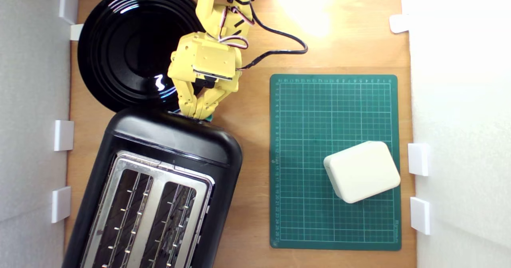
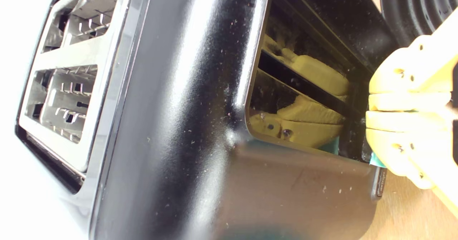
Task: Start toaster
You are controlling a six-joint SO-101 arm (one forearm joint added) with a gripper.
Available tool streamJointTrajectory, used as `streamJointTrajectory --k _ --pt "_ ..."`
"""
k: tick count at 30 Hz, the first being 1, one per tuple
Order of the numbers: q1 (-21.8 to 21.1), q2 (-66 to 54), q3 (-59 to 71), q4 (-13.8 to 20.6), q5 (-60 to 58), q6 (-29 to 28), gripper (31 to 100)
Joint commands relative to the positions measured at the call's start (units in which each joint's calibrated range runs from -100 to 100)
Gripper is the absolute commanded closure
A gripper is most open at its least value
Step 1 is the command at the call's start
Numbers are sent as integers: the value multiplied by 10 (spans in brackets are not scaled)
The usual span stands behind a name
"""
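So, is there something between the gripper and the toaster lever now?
Nothing visible. The gripper is already at the toaster end, its closed fingertips on the teal lever knob. The black plate lies beside them, not between.

toaster (image 1: pixel 159 188) exterior view's left, touching plate (image 1: pixel 127 44) | mat (image 1: pixel 335 100) right, box (image 1: pixel 362 171) on it

The hand (image 1: pixel 198 114) hides most of the teal lever knob (image 2: pixel 376 160).
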Motion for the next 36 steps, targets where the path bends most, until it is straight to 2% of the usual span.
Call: streamJointTrajectory --k 1,9,19,30,36 --pt "9 22 45 -3 3 1 989" --pt "4 -23 -57 -6 6 -19 989" --pt "-11 -97 -123 -6 6 -32 989" --pt "-31 -204 -127 -4 13 -30 989" --pt "-67 -292 -126 -7 117 -34 989"
